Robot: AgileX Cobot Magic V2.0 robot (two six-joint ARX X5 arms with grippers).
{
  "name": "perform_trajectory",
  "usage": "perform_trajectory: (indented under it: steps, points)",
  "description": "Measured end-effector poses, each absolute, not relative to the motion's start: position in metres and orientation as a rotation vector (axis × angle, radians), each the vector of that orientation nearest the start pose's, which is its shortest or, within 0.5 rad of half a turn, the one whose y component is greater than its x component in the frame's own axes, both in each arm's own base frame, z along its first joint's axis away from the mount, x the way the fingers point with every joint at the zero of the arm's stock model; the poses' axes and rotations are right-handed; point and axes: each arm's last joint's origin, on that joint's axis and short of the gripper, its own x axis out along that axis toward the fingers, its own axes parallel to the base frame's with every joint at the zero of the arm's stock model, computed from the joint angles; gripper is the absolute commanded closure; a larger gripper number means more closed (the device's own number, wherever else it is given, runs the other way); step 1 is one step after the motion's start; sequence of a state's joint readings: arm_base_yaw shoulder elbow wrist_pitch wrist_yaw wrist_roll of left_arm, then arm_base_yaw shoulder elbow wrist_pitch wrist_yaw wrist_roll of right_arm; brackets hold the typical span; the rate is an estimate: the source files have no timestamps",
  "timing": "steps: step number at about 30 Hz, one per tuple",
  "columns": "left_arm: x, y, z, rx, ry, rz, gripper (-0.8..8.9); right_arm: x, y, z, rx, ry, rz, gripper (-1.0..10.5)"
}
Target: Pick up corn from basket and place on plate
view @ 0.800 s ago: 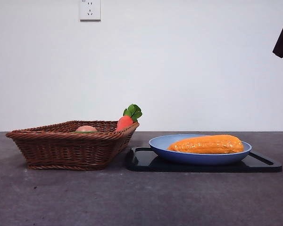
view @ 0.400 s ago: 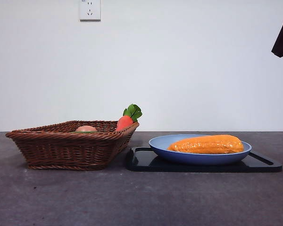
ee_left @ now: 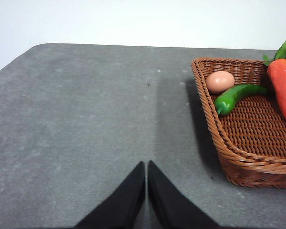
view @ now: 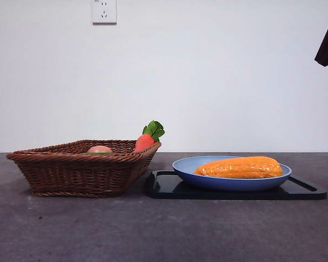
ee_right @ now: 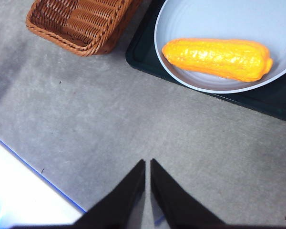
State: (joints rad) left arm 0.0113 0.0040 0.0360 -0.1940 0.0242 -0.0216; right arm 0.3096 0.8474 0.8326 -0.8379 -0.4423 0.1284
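The corn lies lengthwise in the plate, clear of the basket, so placement looks complete. The right tool hangs empty, jaws closed, ahead-short of the plate. The left tool, likewise closed, waits beside the basket.

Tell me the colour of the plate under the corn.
Light blue; the plate shows best in the front view, holding the orange-yellow corn.
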Motion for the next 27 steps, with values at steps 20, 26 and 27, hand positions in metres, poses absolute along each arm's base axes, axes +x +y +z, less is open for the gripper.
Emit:
perform_trajectory:
  steps: [20, 26, 27]
  points:
    - [0.094, 0.000, 0.157, -0.024, 0.162, -0.011, 8.06, 0.137, 0.046, 0.303, 0.057, 0.654, 0.619, 9.4]
    - [0.094, 0.000, 0.157, -0.024, 0.162, -0.011, 8.06, 0.130, 0.027, 0.296, -0.050, 0.299, 0.524, 9.4]
    - [0.094, 0.000, 0.157, -0.025, 0.162, -0.011, 8.06, 0.128, 0.024, 0.291, -0.055, 0.252, 0.496, 9.4]
